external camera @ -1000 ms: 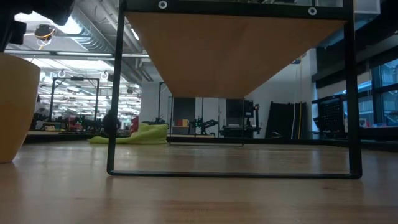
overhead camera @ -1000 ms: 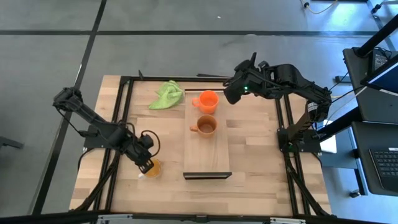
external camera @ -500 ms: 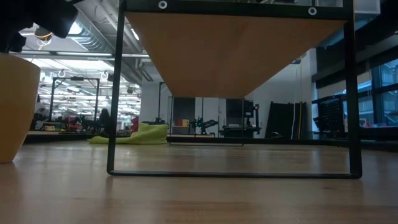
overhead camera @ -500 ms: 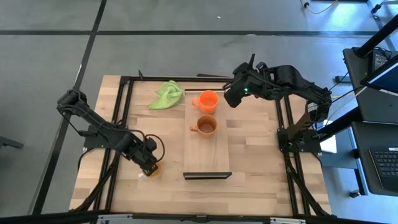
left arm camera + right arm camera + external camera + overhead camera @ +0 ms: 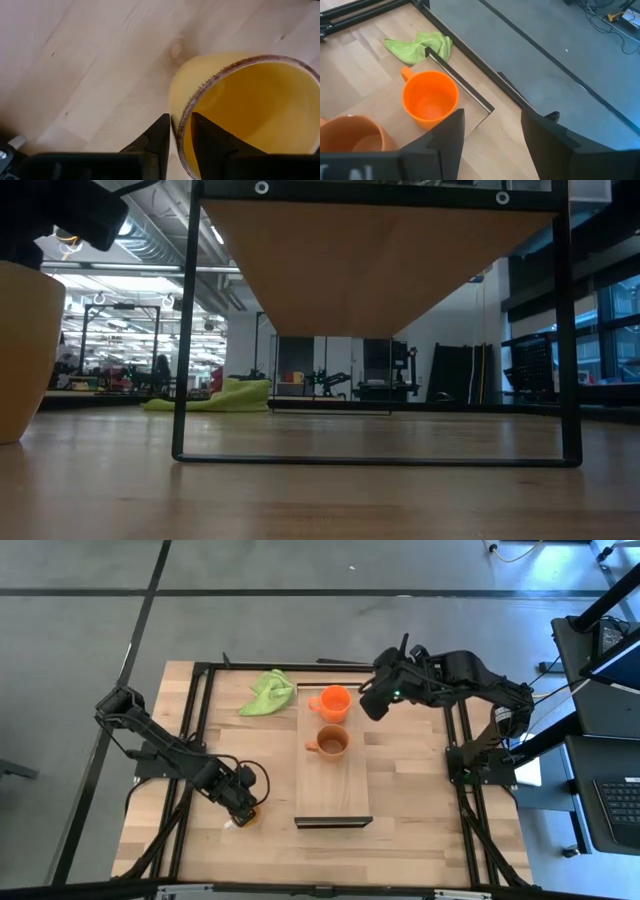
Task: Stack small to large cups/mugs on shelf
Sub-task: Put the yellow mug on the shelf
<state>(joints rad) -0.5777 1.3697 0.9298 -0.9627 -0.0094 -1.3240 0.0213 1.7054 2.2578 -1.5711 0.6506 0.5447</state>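
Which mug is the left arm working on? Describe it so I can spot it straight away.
Start at the long shelf in the table's middle, holding two mugs. Look off the shelf beside its near left corner, where the left gripper straddles the rim of the yellow-orange mug. It is the palest mug and the only one standing on the bare tabletop.

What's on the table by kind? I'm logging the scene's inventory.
Mugs: 3 (bright orange mug, brownish-orange mug, yellow mug)
Green cloth: 1
Shelf: 1
Total: 5
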